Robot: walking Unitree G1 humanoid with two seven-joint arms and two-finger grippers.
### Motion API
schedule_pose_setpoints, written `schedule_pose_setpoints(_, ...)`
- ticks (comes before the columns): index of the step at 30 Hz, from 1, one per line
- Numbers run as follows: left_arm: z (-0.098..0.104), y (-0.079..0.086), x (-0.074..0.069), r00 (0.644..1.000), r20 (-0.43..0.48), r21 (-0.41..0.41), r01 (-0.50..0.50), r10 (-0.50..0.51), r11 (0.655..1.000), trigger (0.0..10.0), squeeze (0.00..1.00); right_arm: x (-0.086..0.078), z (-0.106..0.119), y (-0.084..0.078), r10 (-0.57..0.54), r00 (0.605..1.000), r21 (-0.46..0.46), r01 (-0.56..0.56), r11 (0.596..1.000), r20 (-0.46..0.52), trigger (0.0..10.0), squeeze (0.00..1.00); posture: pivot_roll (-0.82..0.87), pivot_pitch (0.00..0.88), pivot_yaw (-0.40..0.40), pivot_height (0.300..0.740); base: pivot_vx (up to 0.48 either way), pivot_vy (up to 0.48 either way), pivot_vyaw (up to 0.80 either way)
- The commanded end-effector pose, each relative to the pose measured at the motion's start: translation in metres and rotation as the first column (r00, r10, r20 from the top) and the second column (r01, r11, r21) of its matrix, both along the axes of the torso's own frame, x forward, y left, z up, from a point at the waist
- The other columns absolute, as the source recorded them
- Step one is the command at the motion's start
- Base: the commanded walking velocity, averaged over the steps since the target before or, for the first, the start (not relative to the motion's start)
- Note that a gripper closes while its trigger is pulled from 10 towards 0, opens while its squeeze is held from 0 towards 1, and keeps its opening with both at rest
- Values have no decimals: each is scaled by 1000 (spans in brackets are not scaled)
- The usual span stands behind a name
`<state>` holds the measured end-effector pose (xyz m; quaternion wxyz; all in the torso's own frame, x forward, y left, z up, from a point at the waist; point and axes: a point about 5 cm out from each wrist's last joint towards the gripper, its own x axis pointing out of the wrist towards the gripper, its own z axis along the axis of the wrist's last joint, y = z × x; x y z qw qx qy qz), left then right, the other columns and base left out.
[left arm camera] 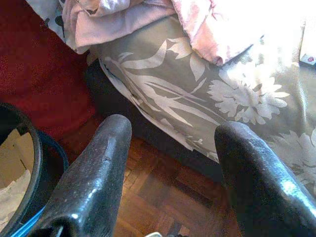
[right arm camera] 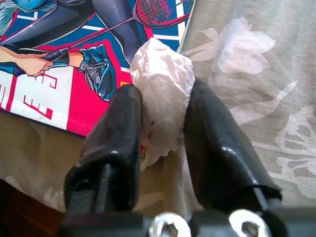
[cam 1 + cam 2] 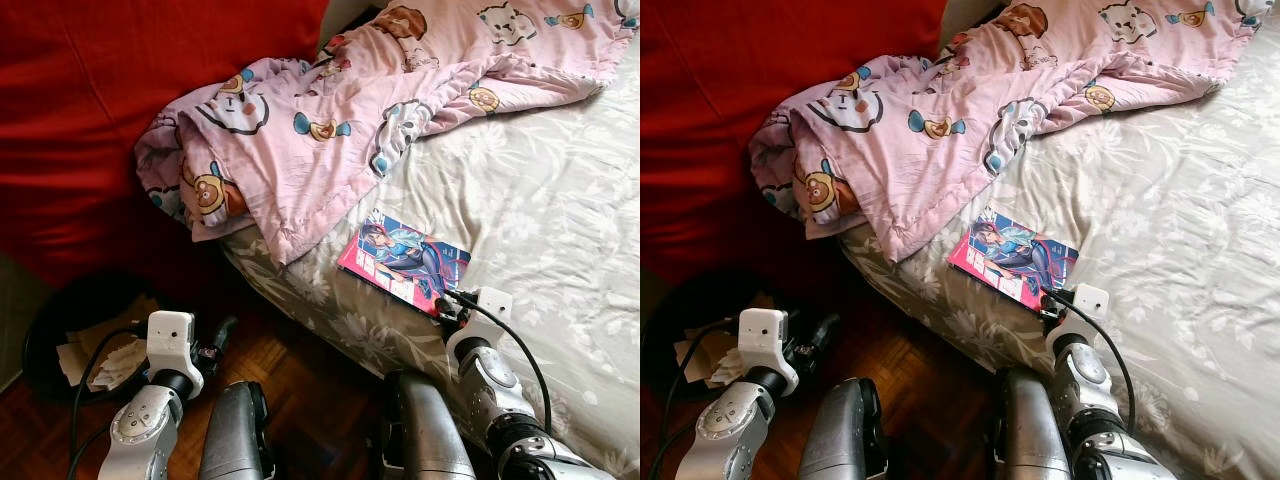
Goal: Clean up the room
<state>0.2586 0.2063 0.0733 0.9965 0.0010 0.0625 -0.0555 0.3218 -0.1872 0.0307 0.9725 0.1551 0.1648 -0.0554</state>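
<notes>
On the bed (image 3: 560,230), at its near edge, I see my right gripper (image 2: 163,123) clamped on a crumpled white tissue (image 2: 163,84), its two black fingers pressing the wad from both sides. That paper is thin, creased and lumpy, and it sits on the corner of a glossy comic book (image 3: 405,262) whose cover is pink, red and blue with a drawn figure holding a racket. Flat on the bed's grey sheet with its pale floral print, the book lies just below a rumpled pink quilt (image 3: 330,130) with cartoon animals. Beside the bed, over dark parquet floor (image 1: 163,197), my left gripper (image 1: 168,163) hangs with its thick, shiny black fingers spread wide apart, gripping nothing. Further from the bed, next to that arm, stands a round black bin (image 3: 70,320) holding crumpled white paper and cardboard.
</notes>
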Motion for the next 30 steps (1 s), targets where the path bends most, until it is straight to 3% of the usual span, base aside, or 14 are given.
schedule_pose_setpoints(1, -8, 0, -4, 999, -32, 11, 2, -2, 1000, 10000, 0, -8, -9, -3, -17, 999, 1, 17, 1000, -30, 0, 0, 109, 234, 14, 581, 0, 0, 0)
schedule_pose_setpoints(12, -19, -1, 2, 999, -47, -4, -25, 25, 1000, 10000, 0, -16, -16, -6, -42, 998, -20, 41, 999, -42, 0, 0, 90, 167, -4, 581, 0, 0, 0)
schedule_pose_setpoints(18, -24, 2, 6, 996, -54, -25, -70, 69, 997, 10000, 0, -23, -15, -13, -53, 998, -54, 53, 997, 15, 0, 0, 78, 123, -13, 581, 0, 0, 0)
schedule_pose_setpoints(20, -27, 8, 7, 993, -55, -29, -104, 103, 994, 10000, 0, -27, -9, -19, -50, 995, -104, 60, 993, 91, 0, 0, 63, 96, -20, 581, 0, 0, 0)
schedule_pose_setpoints(25, -34, 14, 7, 986, -72, -42, -151, 148, 988, 10000, 0, -36, -4, -21, -12, 987, -143, 36, 989, 163, 0, 0, 51, 50, -24, 581, 0, 0, 0)
schedule_pose_setpoints(26, -35, 14, 6, 985, -76, -46, -157, 153, 987, 10000, 0, -37, -5, -20, -1, 987, -145, 24, 989, 159, 4157, 0, 46, 44, -24, 581, 0, 0, 0)
schedule_pose_setpoints(27, -36, 14, 6, 985, -79, -47, -160, 156, 986, 10000, 0, -38, -7, -19, 17, 989, -162, 7, 987, 147, 10000, 0, 44, 40, -23, 581, 0, 0, 0)
schedule_pose_setpoints(30, -43, 17, 4, 978, -97, -50, -192, 187, 980, 10000, 0, -45, -18, -19, 42, 995, -180, -24, 983, 95, 10000, 0, 48, 11, -15, 581, 0, 0, 0)
